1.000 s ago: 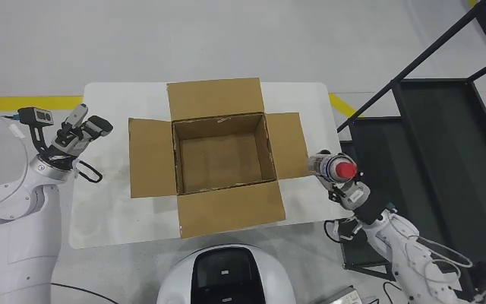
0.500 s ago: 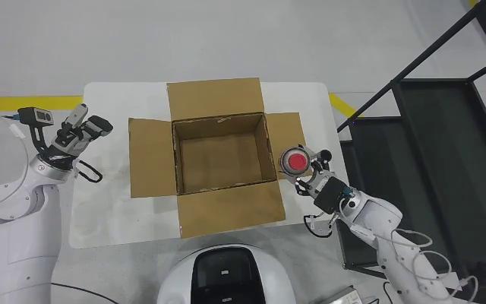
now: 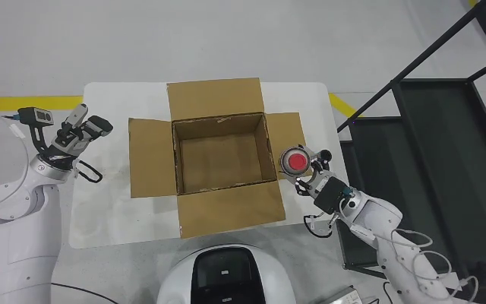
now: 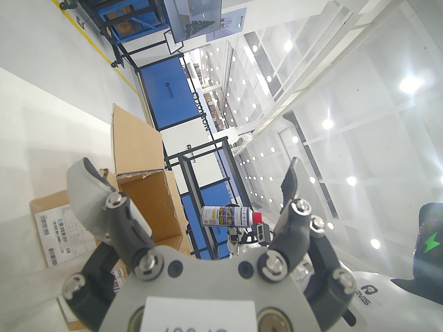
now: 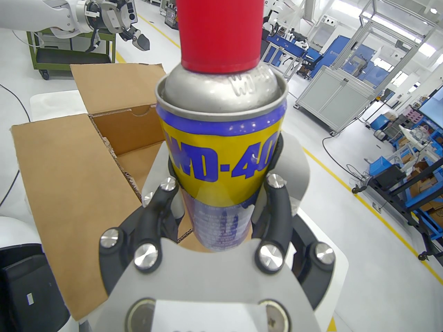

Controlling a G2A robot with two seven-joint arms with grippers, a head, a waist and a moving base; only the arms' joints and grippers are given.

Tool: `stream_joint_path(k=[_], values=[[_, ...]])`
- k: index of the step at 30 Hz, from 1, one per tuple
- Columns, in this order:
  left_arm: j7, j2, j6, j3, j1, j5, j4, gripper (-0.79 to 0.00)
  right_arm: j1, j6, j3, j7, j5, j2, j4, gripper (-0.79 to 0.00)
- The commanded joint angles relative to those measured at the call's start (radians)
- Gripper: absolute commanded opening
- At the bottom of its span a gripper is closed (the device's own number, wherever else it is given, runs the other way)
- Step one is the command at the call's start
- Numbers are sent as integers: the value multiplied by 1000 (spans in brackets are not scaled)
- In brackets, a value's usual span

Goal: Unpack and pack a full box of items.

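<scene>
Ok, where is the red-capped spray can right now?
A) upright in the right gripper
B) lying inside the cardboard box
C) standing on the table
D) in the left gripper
A: the right gripper is shut on the spray can, red cap up, above a side flap of the cardboard box.

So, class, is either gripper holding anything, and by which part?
The right gripper is shut on the spray can, gripping the lower half of its body. The left gripper is open and holds nothing.

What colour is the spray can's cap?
The cap is red, clearest in the right wrist view.
</scene>
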Motion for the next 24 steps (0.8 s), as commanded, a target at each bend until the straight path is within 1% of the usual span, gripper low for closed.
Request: stream_joint_path(k=[1, 5, 7, 9, 12, 14, 20, 24], values=[[0, 0, 0, 0, 0, 0, 0, 0, 9, -19, 2, 71, -34, 2, -5, -785], [0, 0, 0, 0, 0, 0, 0, 0, 101, -123, -5, 268, -91, 9, -86, -785], [0, 0, 0, 0, 0, 0, 0, 0, 171, -172, -39, 382, -93, 7, -112, -785], [0, 0, 0, 0, 0, 0, 0, 0, 259, -202, -91, 528, -103, 3, -123, -785], [0, 0, 0, 0, 0, 0, 0, 0, 402, -244, -209, 686, -52, -13, -117, -785], [0, 0, 0, 0, 0, 0, 0, 0, 505, -265, -298, 770, -14, -29, -81, -785], [0, 0, 0, 0, 0, 0, 0, 0, 773, -252, -591, 1052, 35, -97, 76, -785], [0, 0, 0, 0, 0, 0, 0, 0, 901, -225, -762, 1222, 68, -155, 204, -785]])
